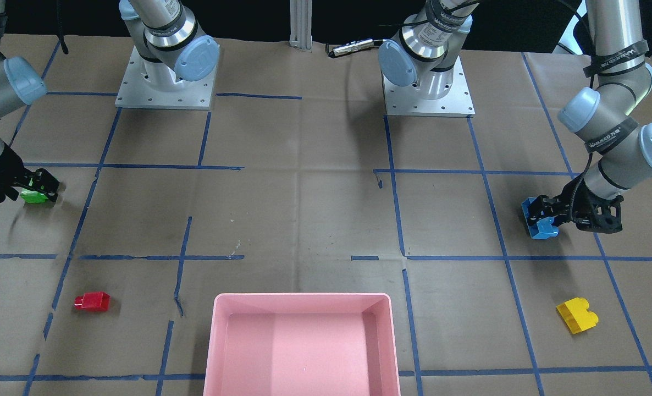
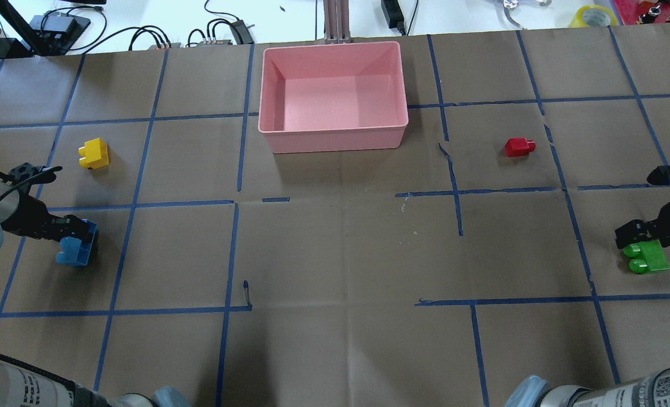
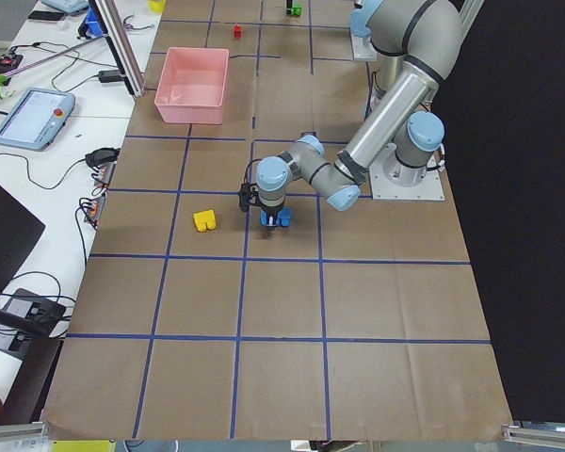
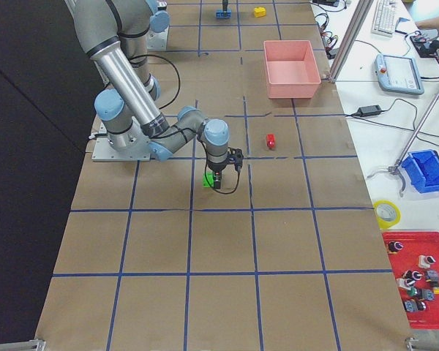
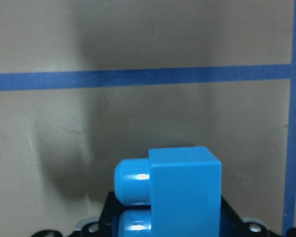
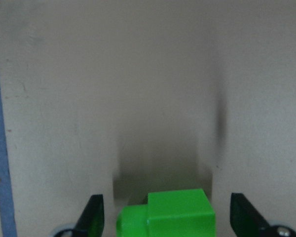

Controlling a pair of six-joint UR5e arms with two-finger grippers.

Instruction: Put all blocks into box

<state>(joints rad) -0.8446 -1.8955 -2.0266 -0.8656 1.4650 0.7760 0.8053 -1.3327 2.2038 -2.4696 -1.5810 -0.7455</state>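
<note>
My left gripper (image 2: 79, 233) is shut on the blue block (image 2: 75, 251), which fills the bottom of the left wrist view (image 5: 182, 192) and is held just above the table. My right gripper (image 2: 643, 242) is open, low over the green block (image 2: 647, 259); its fingers (image 6: 93, 217) stand either side of that block (image 6: 165, 215) with gaps. The red block (image 2: 518, 147) lies right of the pink box (image 2: 335, 135). The yellow block (image 2: 94, 154) lies to the box's left, beyond my left gripper. The box holds nothing.
The table is brown paper with a blue tape grid. The two arm bases (image 1: 165, 82) (image 1: 429, 88) stand at the robot's edge. Cables and gear (image 2: 216, 31) lie beyond the far edge behind the box.
</note>
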